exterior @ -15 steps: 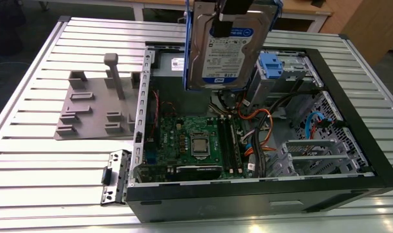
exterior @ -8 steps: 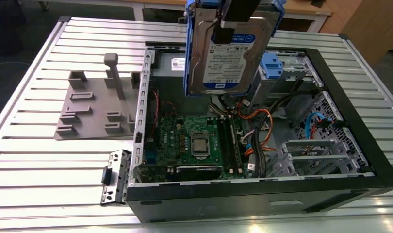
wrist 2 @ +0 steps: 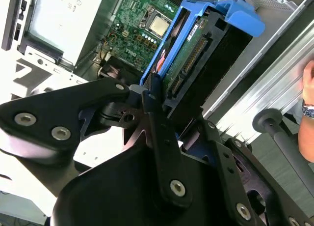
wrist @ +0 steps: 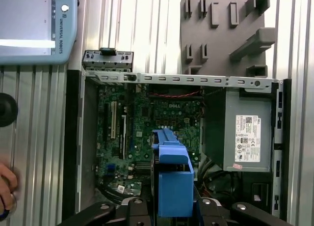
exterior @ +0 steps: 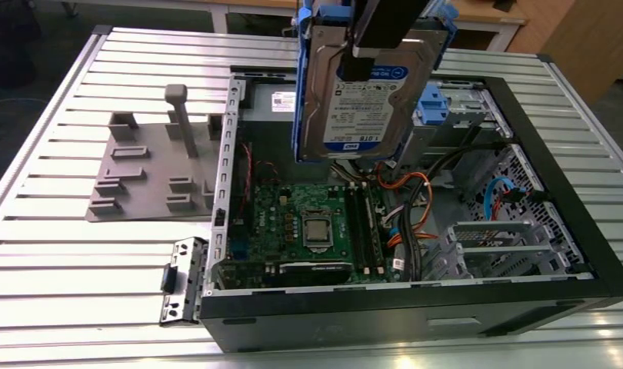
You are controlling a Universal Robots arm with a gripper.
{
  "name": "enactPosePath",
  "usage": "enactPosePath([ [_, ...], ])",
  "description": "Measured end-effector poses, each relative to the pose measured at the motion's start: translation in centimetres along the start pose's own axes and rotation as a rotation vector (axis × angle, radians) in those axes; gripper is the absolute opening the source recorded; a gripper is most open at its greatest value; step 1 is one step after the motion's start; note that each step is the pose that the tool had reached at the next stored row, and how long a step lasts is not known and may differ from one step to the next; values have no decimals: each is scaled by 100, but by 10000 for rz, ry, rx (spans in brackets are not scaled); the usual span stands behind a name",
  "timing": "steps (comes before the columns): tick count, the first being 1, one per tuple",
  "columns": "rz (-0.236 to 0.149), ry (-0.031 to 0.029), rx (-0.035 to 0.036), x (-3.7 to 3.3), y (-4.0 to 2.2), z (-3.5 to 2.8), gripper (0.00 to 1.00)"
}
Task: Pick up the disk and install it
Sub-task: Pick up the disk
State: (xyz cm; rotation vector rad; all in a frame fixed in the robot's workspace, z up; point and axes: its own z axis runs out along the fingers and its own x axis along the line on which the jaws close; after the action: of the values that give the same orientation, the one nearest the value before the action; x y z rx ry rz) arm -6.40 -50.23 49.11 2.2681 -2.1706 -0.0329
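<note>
The disk [exterior: 358, 108], a silver hard drive with a white-and-blue label in a blue plastic carrier, hangs on edge in the air above the open computer case [exterior: 558, 207], over the motherboard [exterior: 311, 223]. My gripper [exterior: 365, 61] is shut on it from above, a black finger lying across the label side. In the second wrist view the disk [wrist 2: 196, 49] shows its connector edge, clamped by my gripper [wrist 2: 174, 108] between black fingers [wrist 2: 153, 100]. In the first wrist view the carrier [wrist: 171, 177] sticks out from my gripper [wrist: 171, 211] over the board.
A grey power supply box [wrist: 248, 137] fills one corner of the case. A metal cage with a blue latch [exterior: 437, 104] sits beyond the disk. A grey fixture plate [exterior: 152, 165] and a loose bracket [exterior: 183, 280] lie on the slatted table. A person's hand [wrist: 6, 191] rests beside the case.
</note>
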Motion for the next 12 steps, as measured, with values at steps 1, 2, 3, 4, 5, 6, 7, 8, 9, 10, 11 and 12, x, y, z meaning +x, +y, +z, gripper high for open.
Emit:
enactPosePath([
  [1,0,1,0,8,-2,2,36],
  [2,0,0,0,16,-4,5,36],
  [3,0,0,0,23,-6,7,36],
  [4,0,0,0,31,-9,10,36],
  [5,0,0,0,40,-11,13,36],
  [6,0,1,0,48,-13,15,36],
  [7,0,0,0,57,-15,18,36],
  [8,0,0,0,65,-17,20,36],
  [9,0,1,0,73,-19,22,36],
  [10,0,1,0,81,-21,25,36],
  [11,0,1,0,89,-24,28,36],
  [12,0,0,0,96,-28,30,36],
])
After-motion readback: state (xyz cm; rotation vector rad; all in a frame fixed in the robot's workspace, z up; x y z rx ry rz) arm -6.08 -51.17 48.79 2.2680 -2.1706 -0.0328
